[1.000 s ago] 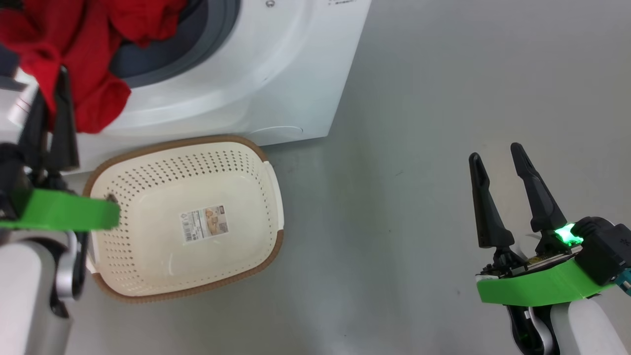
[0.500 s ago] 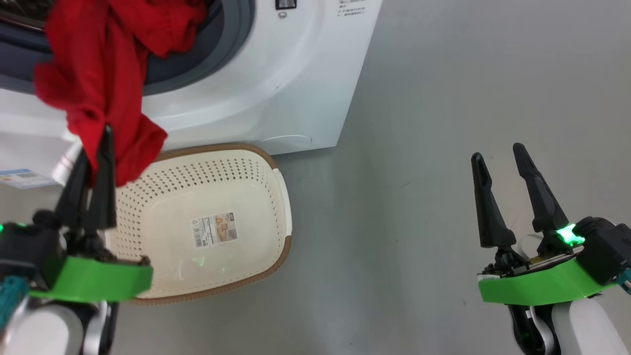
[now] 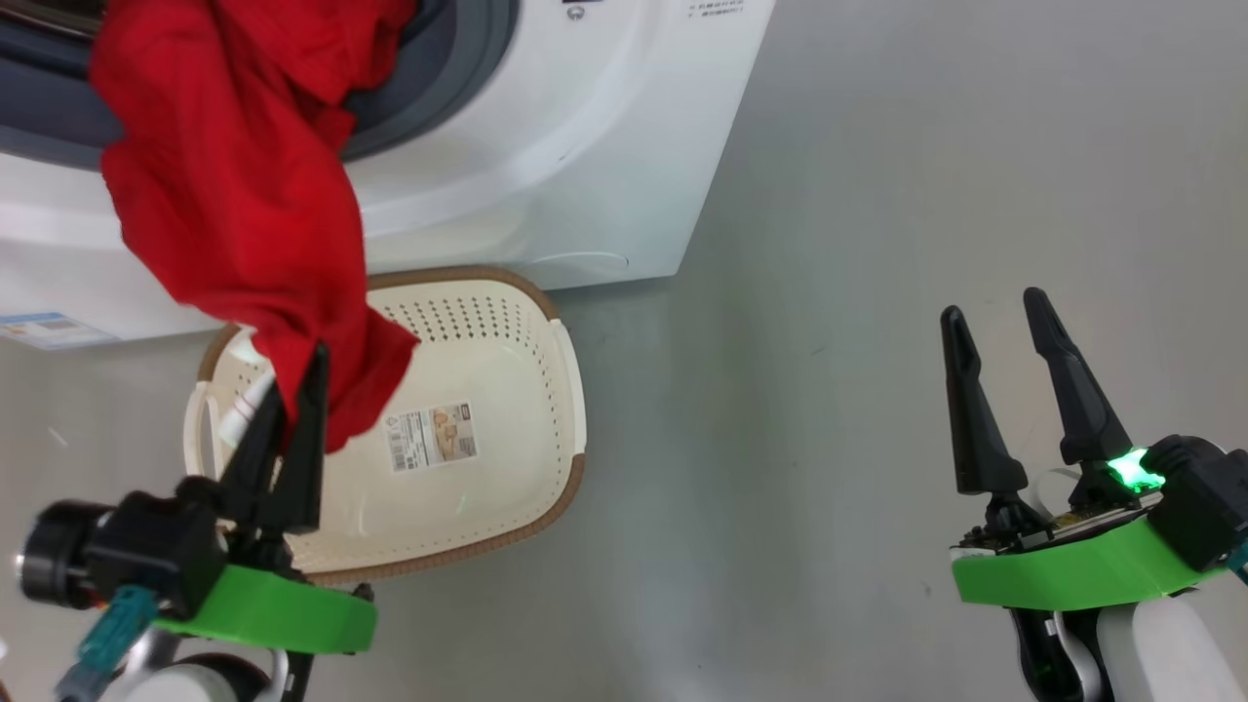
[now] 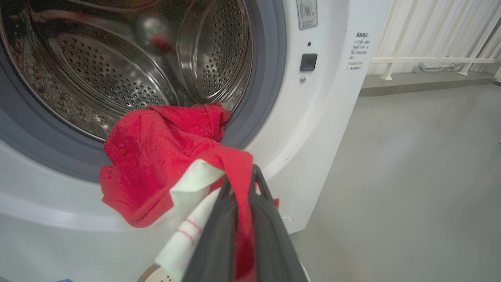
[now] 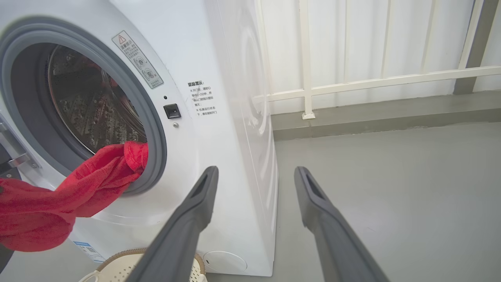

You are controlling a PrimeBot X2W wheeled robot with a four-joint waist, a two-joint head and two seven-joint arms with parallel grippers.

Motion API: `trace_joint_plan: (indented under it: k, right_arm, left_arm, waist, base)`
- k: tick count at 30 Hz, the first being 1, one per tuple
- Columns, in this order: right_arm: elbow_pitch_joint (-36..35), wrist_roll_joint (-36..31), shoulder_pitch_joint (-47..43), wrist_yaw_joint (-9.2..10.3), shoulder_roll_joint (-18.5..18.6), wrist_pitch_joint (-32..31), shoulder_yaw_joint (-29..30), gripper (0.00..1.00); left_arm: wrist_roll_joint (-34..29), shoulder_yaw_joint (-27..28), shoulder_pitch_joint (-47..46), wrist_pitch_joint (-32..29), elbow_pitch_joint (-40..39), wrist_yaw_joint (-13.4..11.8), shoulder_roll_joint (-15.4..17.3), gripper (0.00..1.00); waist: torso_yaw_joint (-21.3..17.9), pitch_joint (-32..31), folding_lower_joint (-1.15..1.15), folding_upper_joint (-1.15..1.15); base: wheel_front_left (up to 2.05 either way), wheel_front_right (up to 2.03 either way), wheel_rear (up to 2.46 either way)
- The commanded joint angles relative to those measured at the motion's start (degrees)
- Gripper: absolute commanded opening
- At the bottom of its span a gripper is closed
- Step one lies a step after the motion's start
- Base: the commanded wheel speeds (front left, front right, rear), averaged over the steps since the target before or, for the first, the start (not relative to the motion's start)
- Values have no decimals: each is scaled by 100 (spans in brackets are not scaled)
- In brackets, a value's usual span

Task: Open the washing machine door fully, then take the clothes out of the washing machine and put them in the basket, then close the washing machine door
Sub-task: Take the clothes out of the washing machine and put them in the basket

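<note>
The white washing machine (image 3: pixel 585 146) stands with its opening uncovered; its open door is just in view at the left edge of the right wrist view. The red clothes (image 3: pixel 234 195) hang out of the steel drum (image 4: pixel 117 70) and stretch down over the cream basket (image 3: pixel 570 487) on the floor in front. My left gripper (image 3: pixel 297 375) is shut on the lower end of the clothes (image 4: pixel 156 156), above the basket's left part; in the left wrist view red fabric and a white striped piece are pinched at the left gripper (image 4: pixel 242 178). My right gripper (image 3: pixel 993 304) is open and holds nothing, out over the floor to the right.
Grey floor (image 3: pixel 829 292) spreads right of the machine. A white railing (image 5: pixel 352 82) on a low kerb runs behind it. A paper label (image 3: pixel 434 437) lies on the basket's bottom, and a small blue sticker (image 3: pixel 44 330) is low on the machine's front.
My left gripper has drawn the red clothes further out of the drum, from beside the machine's front to over the basket. The head view has shifted a little. The right gripper has stayed put.
</note>
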State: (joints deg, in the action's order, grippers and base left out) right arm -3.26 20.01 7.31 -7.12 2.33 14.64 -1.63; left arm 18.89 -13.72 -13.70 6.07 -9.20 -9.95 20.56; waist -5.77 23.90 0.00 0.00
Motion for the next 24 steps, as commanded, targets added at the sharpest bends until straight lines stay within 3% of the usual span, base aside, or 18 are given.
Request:
trace_joint_plan:
  k: [1, 5, 24]
  right_arm:
    - [-168, -3, 53, -36, 54, 36, -176, 100]
    - [-167, -3, 93, -36, 54, 36, -199, 100]
    - [-179, 40, 209, -36, 54, 36, -355, 100]
  left_arm:
    - [43, 129, -37, 39, 133, 85, 76, 0]
    - [84, 34, -182, 137, 663, 199, 11, 0]
    - [175, -403, -1722, 758, 4616, 964, -472, 0]
  waist:
    - [-8, 105, 0, 0]
    - [-40, 190, 0, 0]
    - [-345, 681, 0, 0]
  base:
    - [0, 0, 0]
    - [0, 0, 0]
    - [0, 0, 0]
